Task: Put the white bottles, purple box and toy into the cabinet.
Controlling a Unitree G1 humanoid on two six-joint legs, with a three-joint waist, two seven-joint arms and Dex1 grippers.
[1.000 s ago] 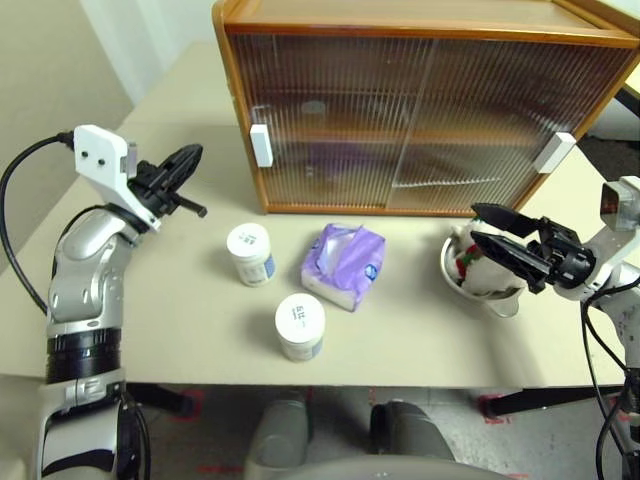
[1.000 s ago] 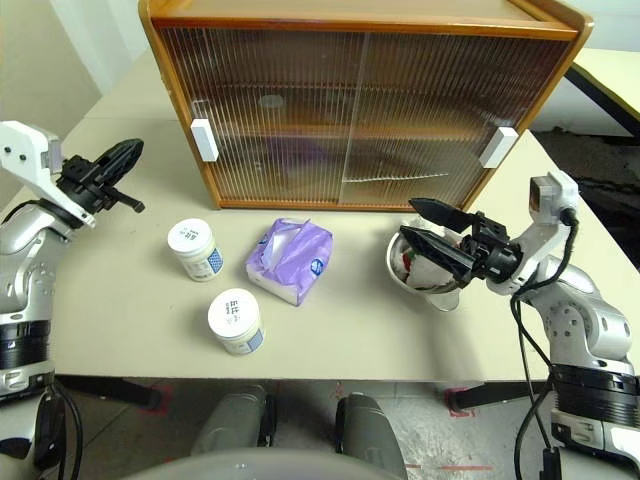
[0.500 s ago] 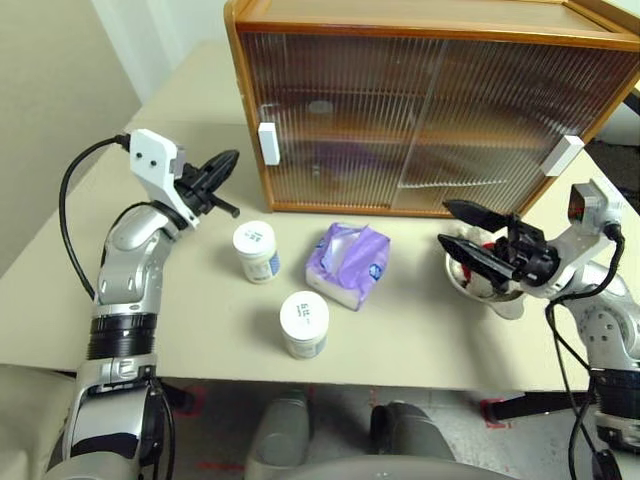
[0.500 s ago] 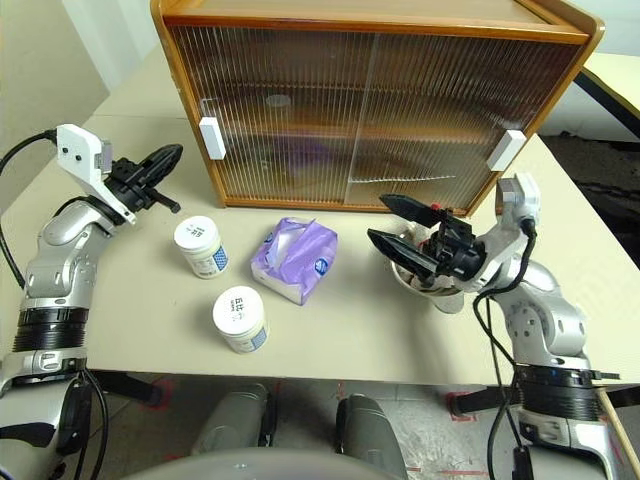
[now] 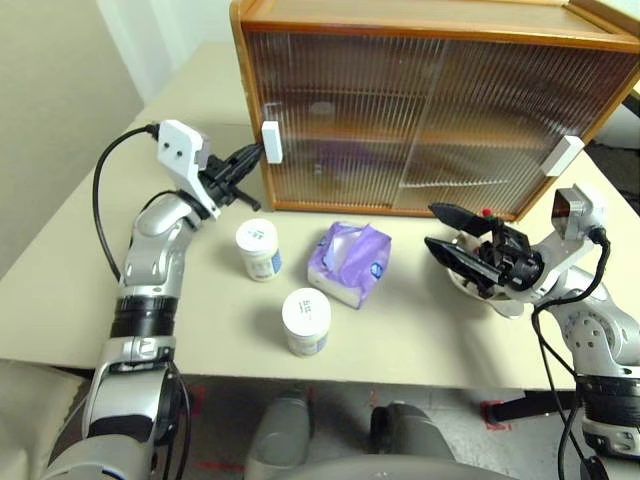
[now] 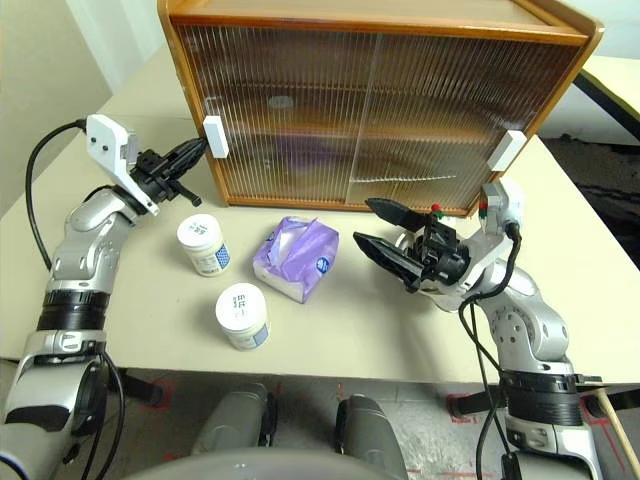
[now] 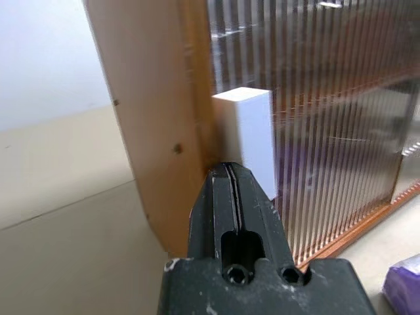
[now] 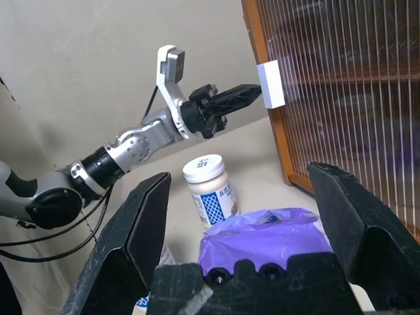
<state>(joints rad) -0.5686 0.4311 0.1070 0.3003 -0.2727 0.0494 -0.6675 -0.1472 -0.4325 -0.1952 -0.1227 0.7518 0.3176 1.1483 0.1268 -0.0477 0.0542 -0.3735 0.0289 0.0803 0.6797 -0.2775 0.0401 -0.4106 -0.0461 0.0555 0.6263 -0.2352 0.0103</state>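
Orange-brown wood frames the cabinet (image 5: 430,20); its two ribbed translucent sliding doors are closed, a blurred purple shape showing behind them. Left tool (image 5: 252,156), black fingers pressed together and holding nothing, has its tip just at the left door's white block handle (image 5: 270,141); contact cannot be told. Below that tool on the beige tabletop (image 5: 200,300) stand two squat white bottles (image 5: 258,249) (image 5: 305,321), round-lidded; the soft purple box (image 5: 349,263) lies beside them. Right tool (image 5: 452,235) is spread wide, empty, in front of a shiny bowl (image 5: 500,297) holding the plush toy (image 5: 487,213), mostly hidden.
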